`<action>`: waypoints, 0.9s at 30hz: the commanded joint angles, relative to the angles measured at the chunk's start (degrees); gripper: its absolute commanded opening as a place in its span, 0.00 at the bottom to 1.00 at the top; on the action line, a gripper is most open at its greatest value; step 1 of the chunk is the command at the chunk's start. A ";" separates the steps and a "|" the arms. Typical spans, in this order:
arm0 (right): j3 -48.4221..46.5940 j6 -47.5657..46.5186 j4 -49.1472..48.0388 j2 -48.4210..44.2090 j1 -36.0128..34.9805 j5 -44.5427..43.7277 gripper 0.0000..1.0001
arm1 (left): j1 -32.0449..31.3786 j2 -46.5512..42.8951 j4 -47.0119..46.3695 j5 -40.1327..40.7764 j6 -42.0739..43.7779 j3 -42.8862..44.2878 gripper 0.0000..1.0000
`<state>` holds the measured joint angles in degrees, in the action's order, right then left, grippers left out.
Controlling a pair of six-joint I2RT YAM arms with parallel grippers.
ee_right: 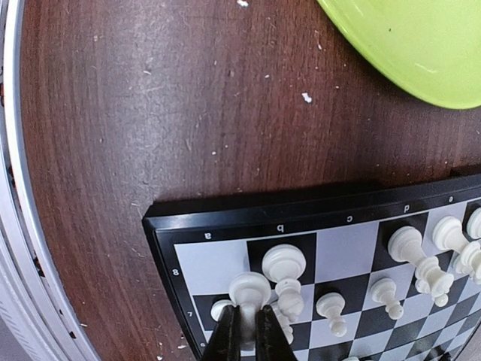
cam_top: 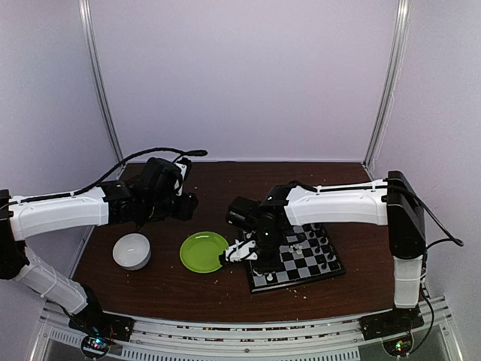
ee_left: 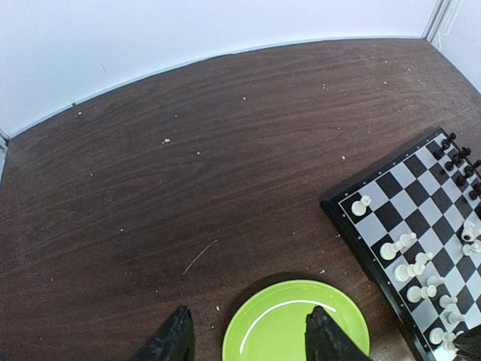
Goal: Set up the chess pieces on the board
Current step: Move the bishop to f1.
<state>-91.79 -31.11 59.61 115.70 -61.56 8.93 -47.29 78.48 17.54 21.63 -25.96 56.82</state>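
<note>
Pinching a small round-headed white plastic chess piece between the black fingers of the right gripper, with the jaws drawn tight on its stem. Working at the corner of the small square black-and-grey checkerboard marked "a", the corner nearest the table's front edge. Impossible to tell whether resting on a square there or lifted just off it.

Standing close by, more white chess pieces in two ragged rows along the lettered side of the board, the side facing the round lime-green plate. Clustered at the board's far corner, seen from the left wrist, several black chess pieces.

Hovering above the plate's far side and the dark brown wooden table, the left gripper, with its two fingers spread well apart and nothing between them.

Lying left of the plate, well apart from the board, a round white bowl. Scattered over the bare wood, pale crumbs.
</note>
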 commanded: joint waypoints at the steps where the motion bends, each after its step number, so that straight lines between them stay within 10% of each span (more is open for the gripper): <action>1: 0.08 0.75 -0.71 0.93 0.37 -0.38 0.00 | 0.53 0.81 -2.77 -0.62 1.15 1.97 0.51; 27: -3.12 2.07 0.68 3.11 3.31 1.98 0.00 | 0.53 1.85 -3.37 -1.50 0.90 1.52 0.51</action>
<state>-93.76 -28.32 58.57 118.48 -58.19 8.29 -47.18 79.85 16.51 20.53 -25.43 57.14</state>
